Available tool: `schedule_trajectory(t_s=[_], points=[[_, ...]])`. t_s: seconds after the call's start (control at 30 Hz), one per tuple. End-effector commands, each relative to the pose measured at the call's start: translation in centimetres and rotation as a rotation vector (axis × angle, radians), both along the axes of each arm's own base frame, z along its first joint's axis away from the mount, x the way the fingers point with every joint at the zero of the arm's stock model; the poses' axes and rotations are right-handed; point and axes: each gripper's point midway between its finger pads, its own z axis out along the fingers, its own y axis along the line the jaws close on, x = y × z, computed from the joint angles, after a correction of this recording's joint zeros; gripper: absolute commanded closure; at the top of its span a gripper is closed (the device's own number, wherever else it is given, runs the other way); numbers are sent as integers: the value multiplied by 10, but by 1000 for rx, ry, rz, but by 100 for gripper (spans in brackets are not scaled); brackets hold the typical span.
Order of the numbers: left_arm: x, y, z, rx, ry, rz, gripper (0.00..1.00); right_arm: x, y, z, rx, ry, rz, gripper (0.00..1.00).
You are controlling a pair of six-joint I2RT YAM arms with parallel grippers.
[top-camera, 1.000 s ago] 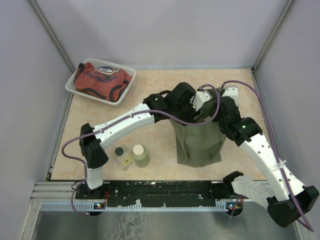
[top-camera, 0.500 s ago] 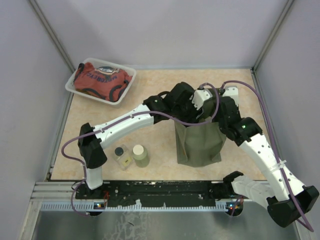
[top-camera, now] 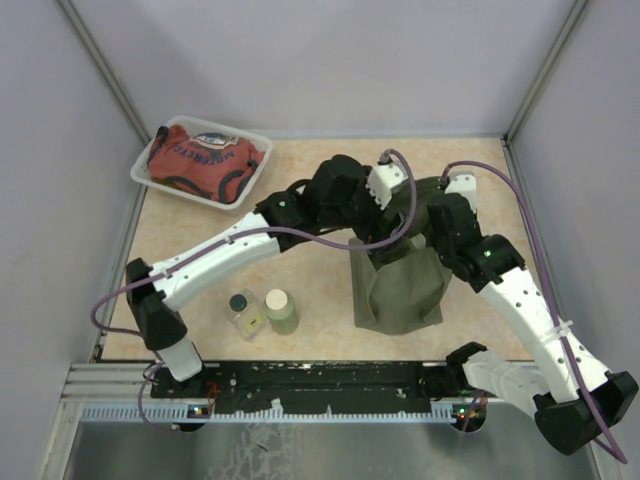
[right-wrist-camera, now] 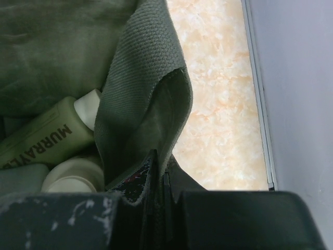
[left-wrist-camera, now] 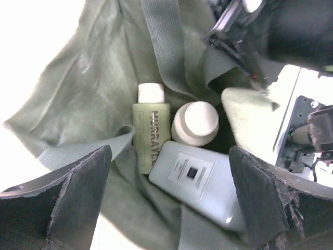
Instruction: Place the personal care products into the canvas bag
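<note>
Nearest the arm bases, two bottles stand upright on the table (top-camera: 480, 170), touching side by side: a clear bottle with a dark cap (top-camera: 240, 309) and, at its 3 o'clock, an olive-green bottle with a cream cap (top-camera: 280, 309). Both are outside the canvas bag (top-camera: 400, 295), which stands upright at their 3 o'clock, a little apart.

Seen from the left wrist, three more bottles are down inside the bag. A pale grey labelled bottle (left-wrist-camera: 195, 179) lies flat. The MURRAYLE bottle (left-wrist-camera: 151, 134) lies at its 10 o'clock with its cap pointing to 12, and the cream-beige bottle (left-wrist-camera: 195, 122) stands at 12 o'clock, cap up, beside the MURRAYLE one.

The left gripper (left-wrist-camera: 169, 156) hangs over the bag's mouth with its jaws spread wide and nothing between them. The right gripper (right-wrist-camera: 158, 169) is pressed together on a fold of the bag's rim at the mouth's 3 o'clock side.

Farthest off, at the bag's 10 o'clock in the table's far-left corner, a clear tray (top-camera: 143, 178) holds a red printed cloth (top-camera: 200, 158).
</note>
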Motion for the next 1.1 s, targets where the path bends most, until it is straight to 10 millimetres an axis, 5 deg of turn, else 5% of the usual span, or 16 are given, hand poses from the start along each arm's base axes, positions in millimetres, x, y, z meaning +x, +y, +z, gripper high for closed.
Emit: schedule_trajectory(t_s=[0.0,0.2,0.53,0.77,0.9,1.07], points=[[-1,33,56,-71,-87,85,0,-6,-5,-5,-18,21,-6,98],[2,91,53,1,-125,258,0,-9,-18,8,-24,-21,-54,100],[-18,144,22,40,-57,371,0,-10,-26,54,5,-107,-70,100],[-27,184,5,95,16,518,0,-10,-23,36,-1,-60,-64,100],[-45,208,-7,120,115,593,0,-11,-24,42,0,-79,-64,100],[-78,211,-44,184,279,528,0,-10,-26,49,-6,-91,-68,100]])
